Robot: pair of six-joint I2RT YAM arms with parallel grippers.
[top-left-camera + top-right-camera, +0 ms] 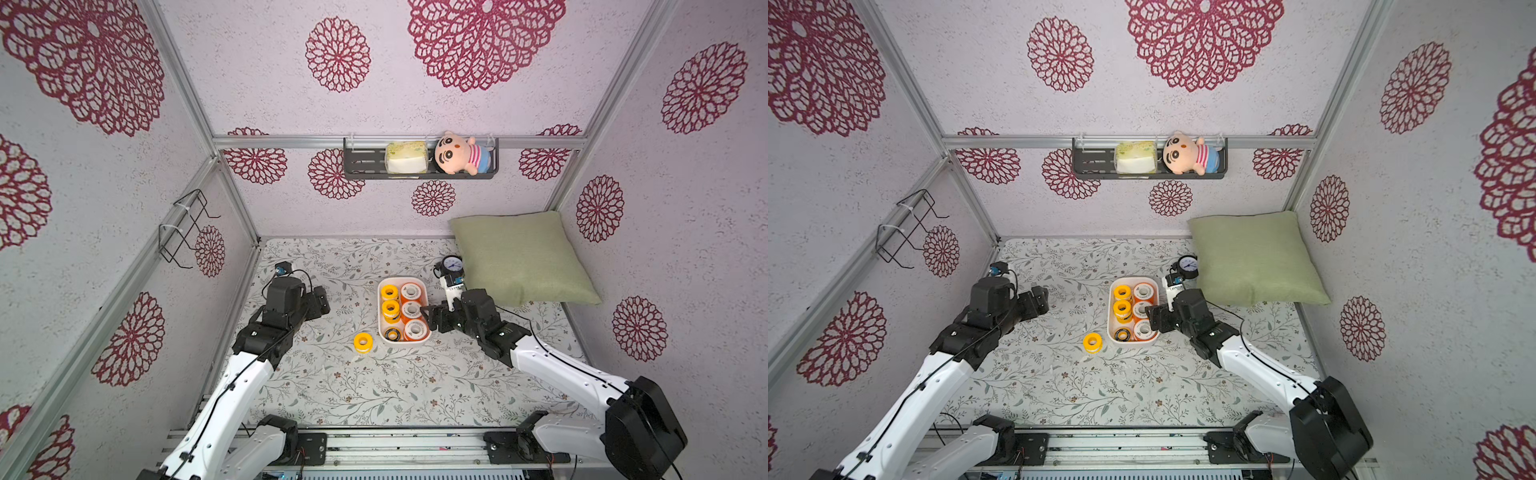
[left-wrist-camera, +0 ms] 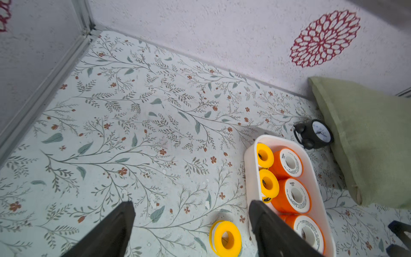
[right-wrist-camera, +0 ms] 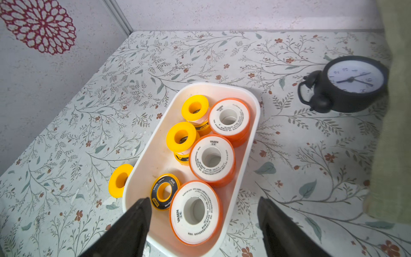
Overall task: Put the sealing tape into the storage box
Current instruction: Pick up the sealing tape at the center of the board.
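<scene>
Floral tabletop [image 1: 332, 386]. Most tape [image 3: 212, 158] sits in box [image 1: 379, 309]; one yellow spool [image 1: 363, 342] lies outside, just beside its wall. Jaws of left gripper [image 2: 191, 203] and right gripper [image 3: 203, 198] apart, empty. Judged nearly done: one spool left.

A mock-up of a home room, built as a robotics test booth. Wall panels [image 1: 498, 104] papered pale grey with big crimson flower medallions sit in a bare aluminium frame [image 1: 291, 142]. The table [image 1: 374, 386] wears a leafy floral cover. Homely props include a green pillow [image 1: 519, 257], a black alarm clock [image 1: 452, 264] and a dark wall shelf [image 1: 365, 164] holding a plush doll [image 1: 457, 153]. A white left arm [image 1: 232, 390] and right arm [image 1: 561, 370] rise from a metal rail [image 1: 407, 446].
</scene>
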